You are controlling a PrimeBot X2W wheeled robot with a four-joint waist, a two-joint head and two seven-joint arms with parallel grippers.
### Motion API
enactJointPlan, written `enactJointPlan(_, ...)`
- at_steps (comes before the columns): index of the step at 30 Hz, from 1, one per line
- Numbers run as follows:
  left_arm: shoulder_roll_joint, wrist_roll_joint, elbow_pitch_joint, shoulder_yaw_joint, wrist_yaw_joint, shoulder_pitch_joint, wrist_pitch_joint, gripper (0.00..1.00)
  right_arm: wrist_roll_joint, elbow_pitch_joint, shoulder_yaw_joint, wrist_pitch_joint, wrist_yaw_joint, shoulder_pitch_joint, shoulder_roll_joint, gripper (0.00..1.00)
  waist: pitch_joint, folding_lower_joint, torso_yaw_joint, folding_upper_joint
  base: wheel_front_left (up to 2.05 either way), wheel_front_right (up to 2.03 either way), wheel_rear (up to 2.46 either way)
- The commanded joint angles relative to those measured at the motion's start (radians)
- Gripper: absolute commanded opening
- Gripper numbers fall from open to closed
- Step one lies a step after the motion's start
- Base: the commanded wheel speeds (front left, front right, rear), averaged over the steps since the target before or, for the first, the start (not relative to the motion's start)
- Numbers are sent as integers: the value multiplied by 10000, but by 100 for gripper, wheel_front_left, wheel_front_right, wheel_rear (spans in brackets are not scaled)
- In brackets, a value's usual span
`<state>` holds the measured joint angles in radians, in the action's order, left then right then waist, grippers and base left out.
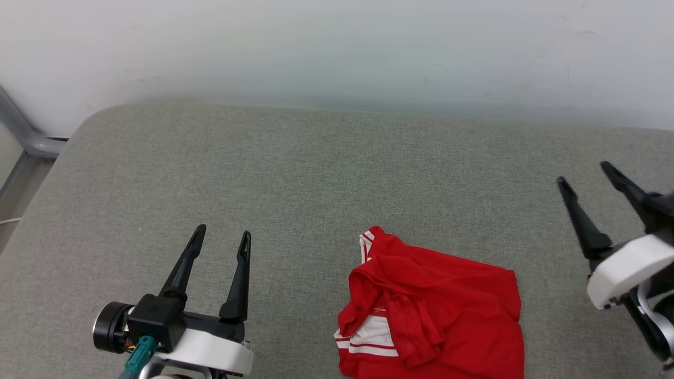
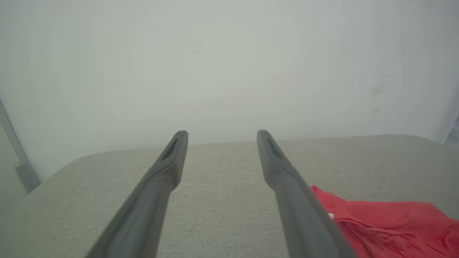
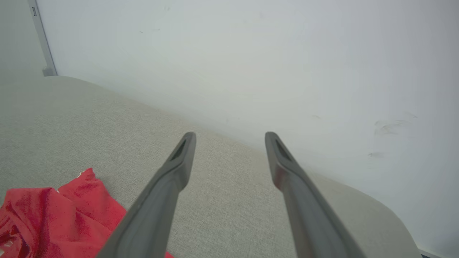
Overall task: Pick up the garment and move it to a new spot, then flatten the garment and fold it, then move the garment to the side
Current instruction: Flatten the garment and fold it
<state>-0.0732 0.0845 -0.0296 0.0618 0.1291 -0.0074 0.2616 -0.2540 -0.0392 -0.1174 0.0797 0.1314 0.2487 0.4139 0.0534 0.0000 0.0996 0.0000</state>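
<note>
Red garment (image 1: 447,295) lies rumpled, half-folded, at near edge of grey counter (image 1: 295,173), btwn both arms. Left pincer (image 1: 222,231) & right pincer (image 1: 584,173): wide apart, holding nothing. Prob. flattening + neat fold not done yet.

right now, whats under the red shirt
The garment lies crumpled on the grey cushioned surface. A white striped sleeve peeks from under a red fold. Anything else beneath the cloth is covered.

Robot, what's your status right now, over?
Left gripper open, empty. Right gripper open, empty. Garment rumpled on grey surface between them. Nothing in the way.
</note>
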Motion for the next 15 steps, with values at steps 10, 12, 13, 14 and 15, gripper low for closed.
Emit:
enactJointPlan(10,106,288,43,289,16,378,45,100,869,229,2393,-2636,-14,-2352,-1482,100,-88,0,1,0,0,0,0)
enactJointPlan(12,112,341,76,311,17,448,45,100,956,315,2633,-2921,-14,-2678,-1952,100,-119,0,18,0,0,0,0)
enactJointPlan(13,115,350,92,311,17,468,45,100,1087,384,2683,-3027,-13,-2823,-2088,100,-135,0,24,0,0,0,0)
enactJointPlan(14,120,393,113,305,17,491,45,100,1159,410,2749,-3090,-16,-2935,-2291,100,-149,0,26,0,0,0,0)
enactJointPlan(15,124,417,132,310,18,507,45,100,1223,421,2768,-3140,-14,-3029,-2457,100,-156,0,28,0,0,0,0)
